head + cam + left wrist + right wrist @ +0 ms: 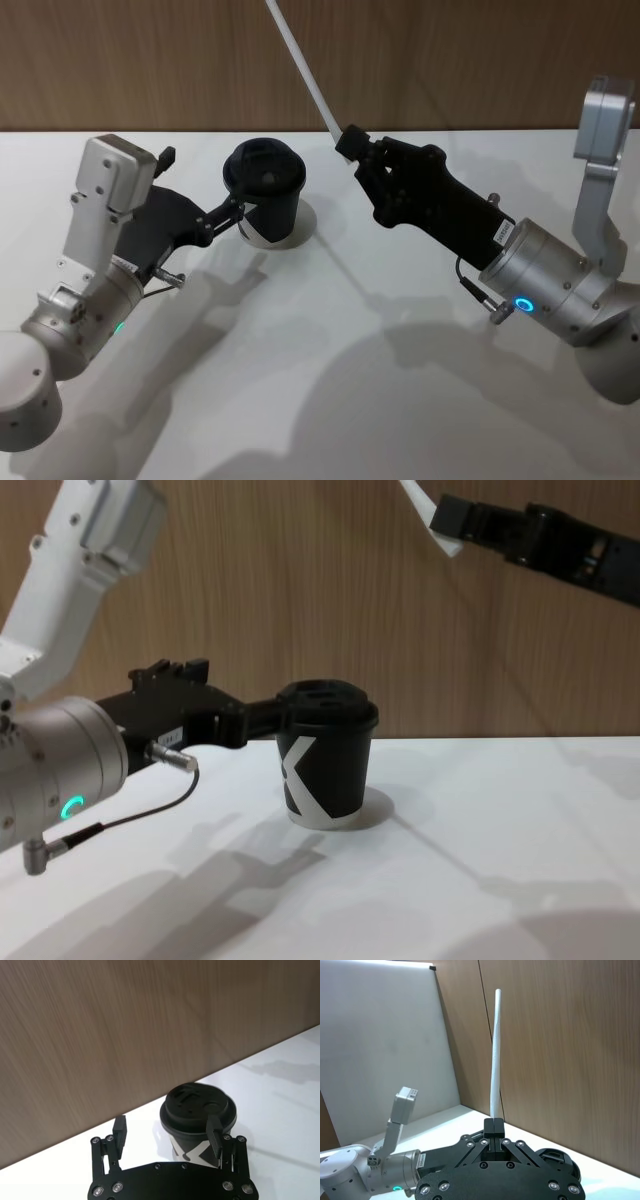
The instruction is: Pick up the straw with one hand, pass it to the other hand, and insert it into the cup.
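Observation:
The black cup [268, 195] with its black lid and white K mark stands upright on the white table, toward the back. My left gripper [232, 212] is open at the cup's left side. In the left wrist view the cup [197, 1110] sits just beyond the spread fingers, one fingertip [215, 1132] overlapping its front. The long white straw [305, 70] is held in the air, right of the cup and above it. My right gripper [350, 142] is shut on its lower end. The straw [495, 1060] rises from the closed fingers; its top leaves the head view.
A wooden wall [450, 60] runs close behind the cup. The white table [330, 380] stretches bare toward me between the two arms. My left arm [395, 1170] shows in the right wrist view beyond the gripper body.

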